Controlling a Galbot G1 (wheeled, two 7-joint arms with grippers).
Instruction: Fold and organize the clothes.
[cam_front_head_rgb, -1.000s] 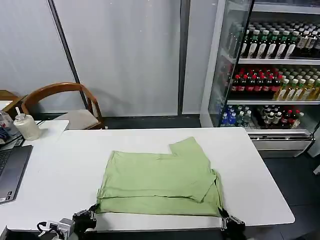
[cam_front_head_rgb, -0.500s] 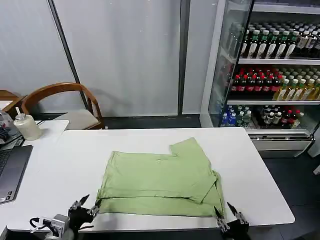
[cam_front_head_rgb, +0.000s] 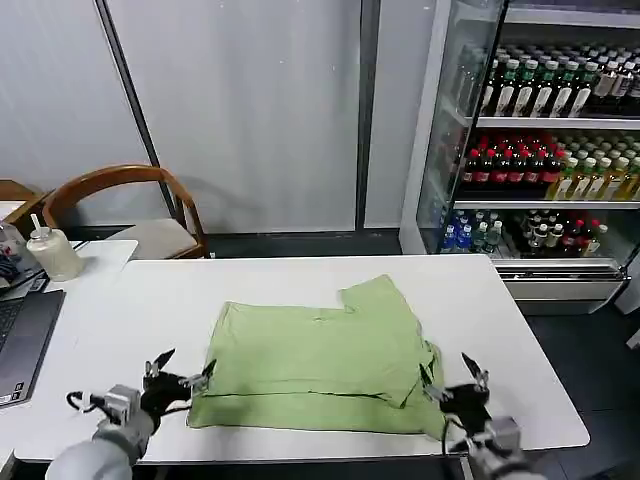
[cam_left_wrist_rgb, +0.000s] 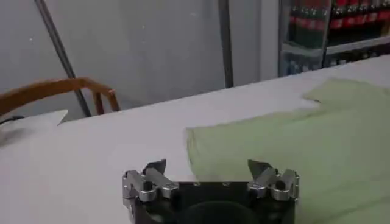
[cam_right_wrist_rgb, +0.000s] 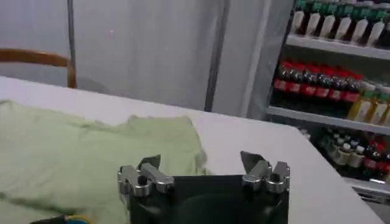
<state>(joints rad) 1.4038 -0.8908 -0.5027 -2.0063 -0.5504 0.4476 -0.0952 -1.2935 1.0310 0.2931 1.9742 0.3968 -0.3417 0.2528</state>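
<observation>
Polo shirt (cam_front_head_rgb: 320, 365) lay partly folded at bench (cam_front_head_rgb: 500, 330) centre, one sleeve projecting toward 1 o'clock. Left gripper (cam_front_head_rgb: 180, 378) at 9 o'clock and right gripper (cam_front_head_rgb: 452, 382) at 3 o'clock, fingers spread, held nothing. Further folds appeared outstanding.

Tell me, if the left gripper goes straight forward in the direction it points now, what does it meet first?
Most likely the near left edge of the green shirt. The left gripper, open, hovers low over the white table beside that edge, aimed toward it. Depth is unclear, so it might pass just over the fabric.
</observation>
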